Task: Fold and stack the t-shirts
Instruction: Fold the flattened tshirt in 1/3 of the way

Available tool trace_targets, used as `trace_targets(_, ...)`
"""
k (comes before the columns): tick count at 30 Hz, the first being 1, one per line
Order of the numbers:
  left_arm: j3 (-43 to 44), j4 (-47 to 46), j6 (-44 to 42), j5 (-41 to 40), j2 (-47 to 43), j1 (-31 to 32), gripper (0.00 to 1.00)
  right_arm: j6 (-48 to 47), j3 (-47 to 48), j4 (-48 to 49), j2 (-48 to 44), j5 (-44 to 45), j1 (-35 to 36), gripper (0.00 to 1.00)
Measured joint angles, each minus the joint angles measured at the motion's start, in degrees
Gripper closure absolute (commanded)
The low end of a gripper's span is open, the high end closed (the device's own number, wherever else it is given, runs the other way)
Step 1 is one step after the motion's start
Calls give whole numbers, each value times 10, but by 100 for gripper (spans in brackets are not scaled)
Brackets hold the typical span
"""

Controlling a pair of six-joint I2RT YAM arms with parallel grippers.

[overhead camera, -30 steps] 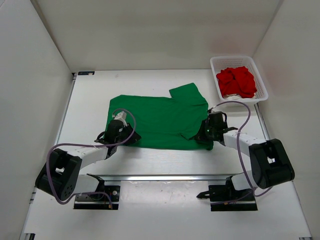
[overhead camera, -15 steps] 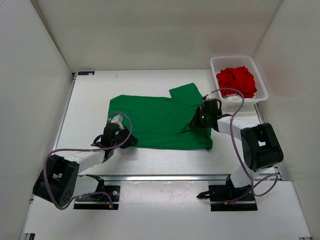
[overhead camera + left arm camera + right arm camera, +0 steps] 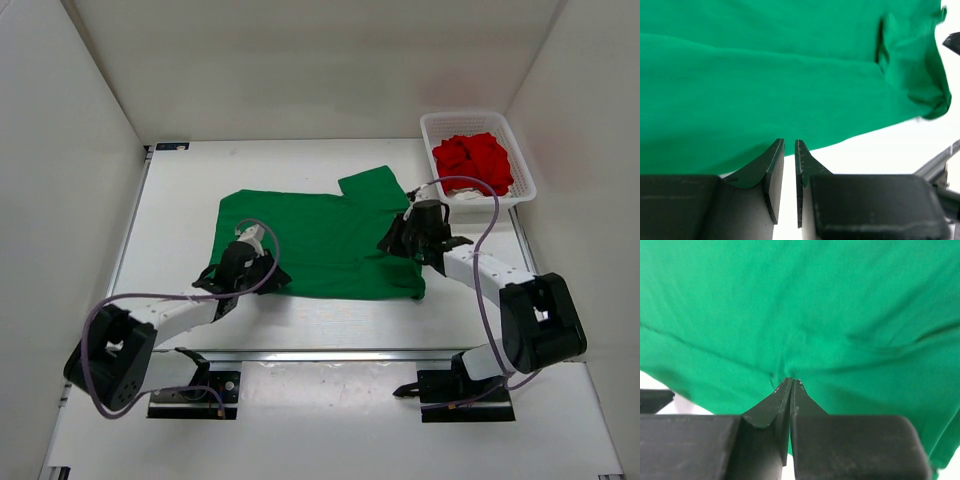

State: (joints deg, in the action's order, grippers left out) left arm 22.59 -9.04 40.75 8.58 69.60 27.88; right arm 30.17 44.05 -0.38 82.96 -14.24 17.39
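Change, right side: right claw (image 3: 791, 381) now up at the right edge of the green t-shirt (image 3: 320, 240), just below the sleeve; a second ago down at the near right corner.
Change, left side: left claw (image 3: 785, 145) slid a little to the right along the near hem, now by the near left corner.
Change, cloth: hardly any; partly folded as before, near right corner now uncovered and curled up.
Meaning for the task: looks like a shift to new grip points, not a fold; near side already folded in, nothing stacked.
Green t-shirt: lies partly folded in the middle of the surface (image 3: 180, 220), one sleeve pointing to the far right.
Red t-shirt (image 3: 475, 160): sits crumpled in the basket (image 3: 460, 116) at the far right, well apart from both claws.
Left claw state: parted by a narrow slit, no cloth seen in the gap; tips right at the near hem, cloth stretching away beyond them.
Right claw state: pressed together, tips raised over the green cloth, creases running in toward them; possibly a thin pinch caught, cannot tell for sure.
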Motion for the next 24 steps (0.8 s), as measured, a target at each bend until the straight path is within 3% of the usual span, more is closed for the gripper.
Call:
trace_targets(4,31,-12,2,0,57,39,75,-4,-33,-8,-1,-2,8,100)
trace_targets(9,36,-22,6,1,85,48,75,-21,9,-37,73,2,14,99)
trace_targets(19,12,-39,9,0,64,43,74,-62,109,-62,128,89,103,73)
trace_targets(24,3,-48,9,0,64,42,74,-70,133,-96,179,137,104,72)
